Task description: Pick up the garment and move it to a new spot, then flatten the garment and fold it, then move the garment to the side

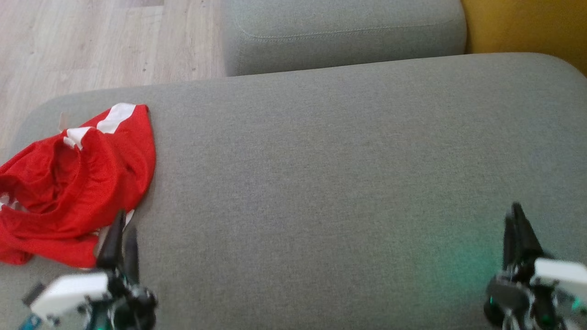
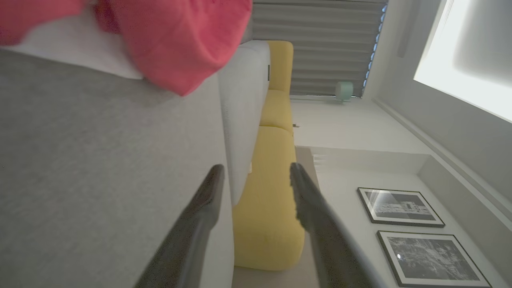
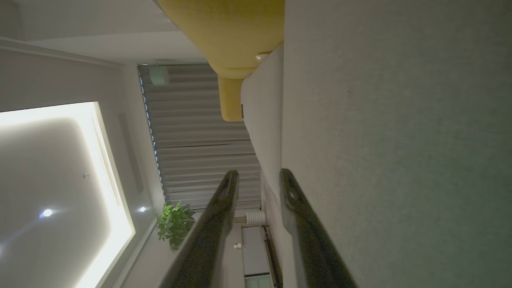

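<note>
Both arms reach forward low over the grey cushion [image 1: 348, 174], wrists at its near edge and fingers pointing toward its far edge. The left gripper [image 1: 127, 224] is at the cushion's near left part, and the right gripper [image 1: 517, 224] at its near right part. The red garment [image 1: 78, 183], with white stripes, lies crumpled on the cushion's left end. In the head view the left fingertips overlap the garment's near hem. The left wrist view makes it plainer: the left gripper [image 2: 256, 171] has its jaws spread wide with nothing between them, and the garment [image 2: 180, 40] lies ahead of the tips and apart from them. That view also takes in a yellow sofa [image 2: 268, 208] beyond the cushion and two framed pictures [image 2: 400, 208]. From the head the right fingers are seen edge-on, overlapping. The right wrist view shows the right gripper [image 3: 259, 176] with its jaws moderately parted, empty, just above the cushion [image 3: 400, 160], with a plant [image 3: 174, 225] beyond.
</note>
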`<state>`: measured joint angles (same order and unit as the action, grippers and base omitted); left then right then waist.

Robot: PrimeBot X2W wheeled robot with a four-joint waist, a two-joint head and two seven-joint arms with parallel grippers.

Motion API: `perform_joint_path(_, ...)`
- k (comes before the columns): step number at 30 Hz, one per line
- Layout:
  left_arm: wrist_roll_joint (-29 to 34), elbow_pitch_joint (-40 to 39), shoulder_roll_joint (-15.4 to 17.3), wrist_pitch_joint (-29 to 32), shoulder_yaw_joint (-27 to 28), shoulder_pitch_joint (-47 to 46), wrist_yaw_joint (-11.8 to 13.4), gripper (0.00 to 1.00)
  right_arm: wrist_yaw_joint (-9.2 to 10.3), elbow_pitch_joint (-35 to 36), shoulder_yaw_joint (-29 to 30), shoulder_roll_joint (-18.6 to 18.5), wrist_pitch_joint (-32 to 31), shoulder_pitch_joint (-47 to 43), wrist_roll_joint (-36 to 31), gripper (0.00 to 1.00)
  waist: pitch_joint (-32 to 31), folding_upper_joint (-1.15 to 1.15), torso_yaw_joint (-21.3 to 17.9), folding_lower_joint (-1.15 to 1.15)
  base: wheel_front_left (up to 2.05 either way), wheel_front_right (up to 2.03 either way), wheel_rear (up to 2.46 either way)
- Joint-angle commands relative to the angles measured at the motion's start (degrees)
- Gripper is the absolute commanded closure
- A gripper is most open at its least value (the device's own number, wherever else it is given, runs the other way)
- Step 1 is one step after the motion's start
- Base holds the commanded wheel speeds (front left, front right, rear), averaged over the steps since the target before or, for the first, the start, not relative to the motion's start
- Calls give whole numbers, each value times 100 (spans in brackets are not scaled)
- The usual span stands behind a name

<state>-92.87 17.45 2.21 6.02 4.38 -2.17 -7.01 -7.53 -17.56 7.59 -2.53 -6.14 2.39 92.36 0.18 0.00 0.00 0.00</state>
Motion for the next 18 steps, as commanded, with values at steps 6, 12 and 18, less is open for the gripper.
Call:
perform_joint_path(6, 50, 104, -27, -74, -79, 131, 3, 0, 0, -117, -90, 4, 71, -120, -32, 0, -17, 0, 2, 0, 0, 0, 0)
perform_joint_path(12, 222, 77, -23, -174, -86, 164, 0, 0, 0, -176, -136, 1, 175, -116, -284, 0, -43, 0, 4, 0, 0, 0, 0)
perform_joint_path(18, 612, 27, -18, -275, -76, 175, 48, 0, 1, -111, -142, 1, 277, -130, -867, 0, -63, 0, 11, 0, 0, 0, 0)
